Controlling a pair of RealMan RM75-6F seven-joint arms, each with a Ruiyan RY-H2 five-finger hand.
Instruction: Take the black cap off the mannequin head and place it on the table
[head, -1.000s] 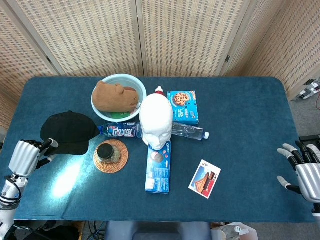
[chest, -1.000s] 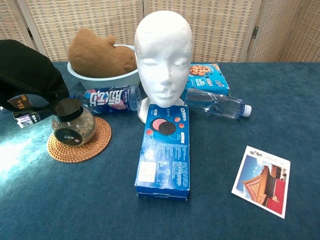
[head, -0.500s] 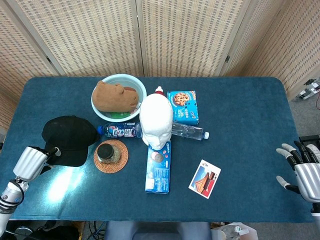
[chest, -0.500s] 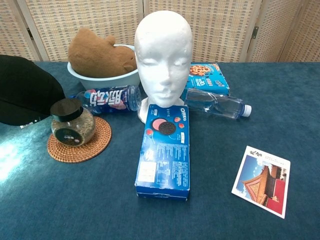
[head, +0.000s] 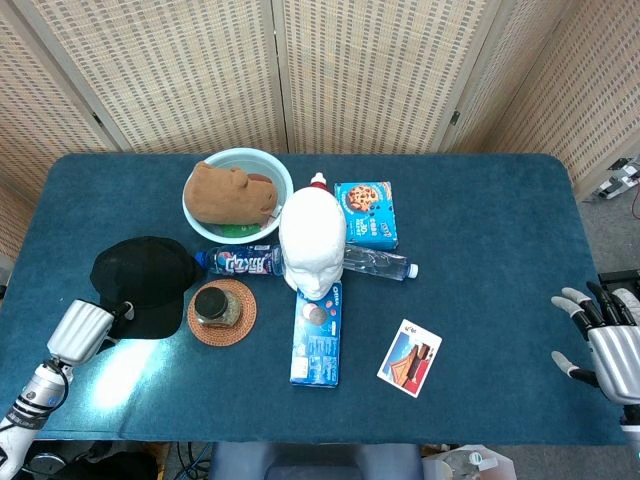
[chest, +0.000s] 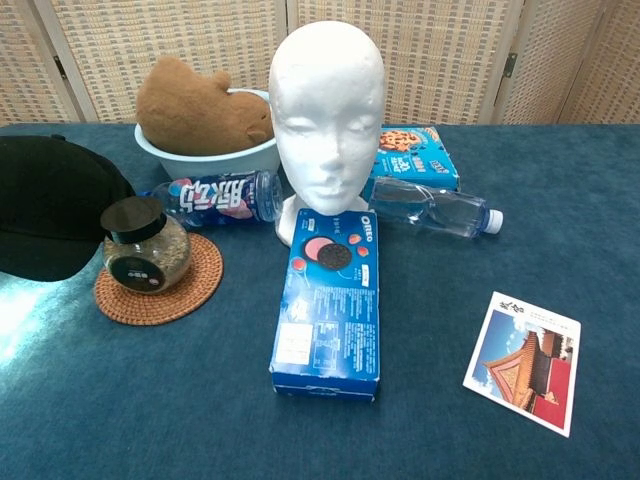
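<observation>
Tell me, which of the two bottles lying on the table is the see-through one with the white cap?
The clear water bottle right of the mannequin head. The other bottle, left of the head, wears a blue printed label.

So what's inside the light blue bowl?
A brown stuffed bear fills the bowl. Something green peeks out beneath it; the rest of the bowl's inside is covered.

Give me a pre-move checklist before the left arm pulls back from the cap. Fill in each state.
1. Mannequin head bare: ok.
2. Black cap lying on the table, left of the jar: not yet; the left hand is still lowering it.
3. Left hand clear of the cap: no; it still holds the cap's near edge.
4. Cap clear of the jar: cannot tell; their edges look close.
5. Right hand holding nothing, fingers apart: ok.
</observation>
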